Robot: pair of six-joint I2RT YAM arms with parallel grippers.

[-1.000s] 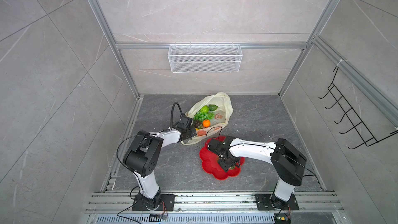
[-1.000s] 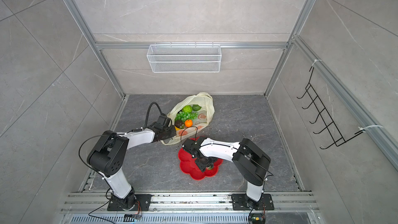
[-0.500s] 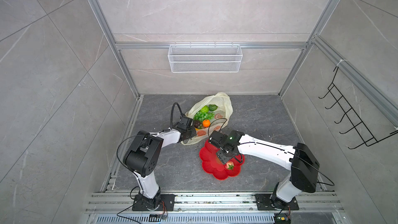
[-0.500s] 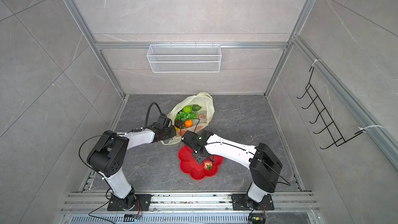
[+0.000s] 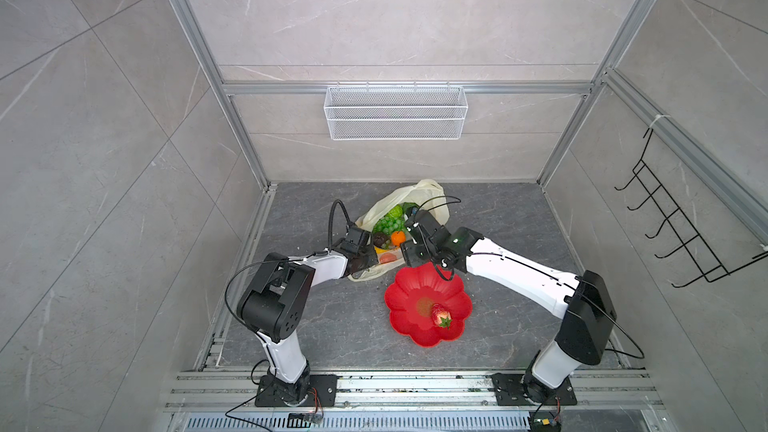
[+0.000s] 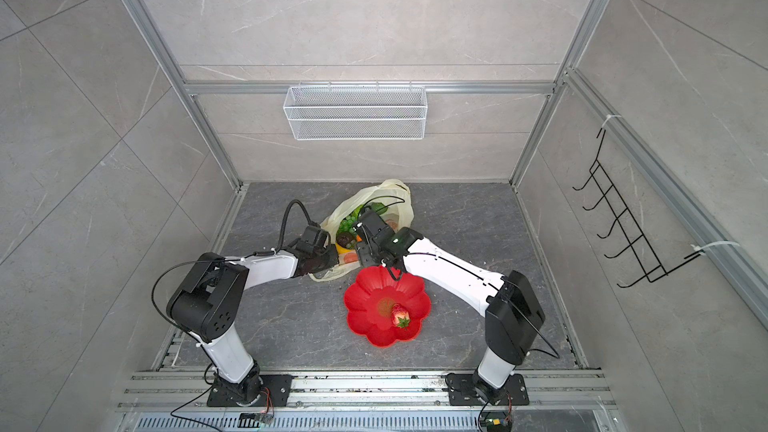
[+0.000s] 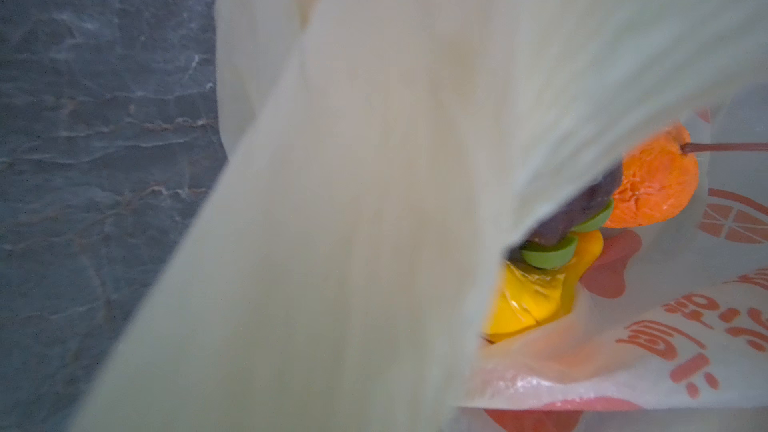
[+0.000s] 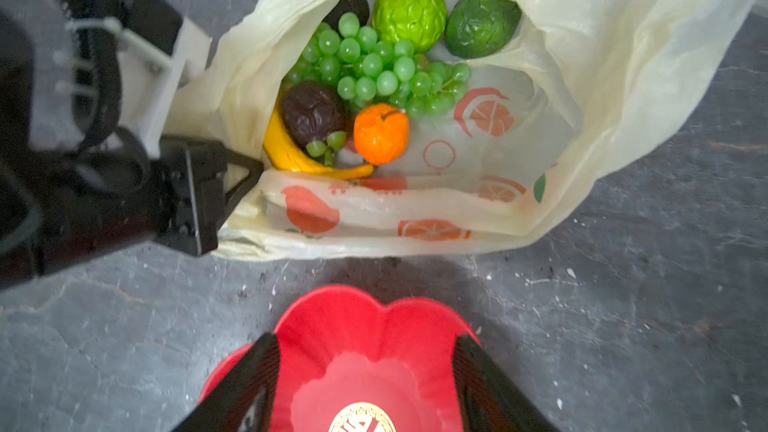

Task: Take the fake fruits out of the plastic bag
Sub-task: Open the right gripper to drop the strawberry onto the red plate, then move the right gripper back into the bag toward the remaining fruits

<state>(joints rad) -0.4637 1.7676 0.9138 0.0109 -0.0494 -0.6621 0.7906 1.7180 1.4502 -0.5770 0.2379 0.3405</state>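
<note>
The plastic bag (image 5: pixel 428 193) lies open on the grey floor, and my left gripper (image 5: pixel 368 261) is shut on its near rim; bag film hides the jaws in the left wrist view. Inside lie fake fruits: a green grape bunch (image 8: pixel 374 64), an orange (image 8: pixel 380 132), a banana (image 8: pixel 291 155), a bumpy green ball (image 8: pixel 409 6), a green avocado (image 8: pixel 482 22) and a dark avocado (image 8: pixel 311 112). A strawberry (image 5: pixel 440 315) rests on the red flower plate (image 5: pixel 405 297). My right gripper (image 8: pixel 365 371) hangs open and empty over the plate's far rim, just short of the bag.
A white wire basket (image 5: pixel 395 118) hangs on the back wall. A black hook rack (image 5: pixel 685 234) sticks out from the right wall. Aluminium rails (image 5: pixel 374 384) run along the front, and the two arm bases stand on them.
My right gripper has risen off the plate and moved toward the bag, and the strawberry now lies uncovered on the plate. The left gripper has kept its hold on the bag rim.
</note>
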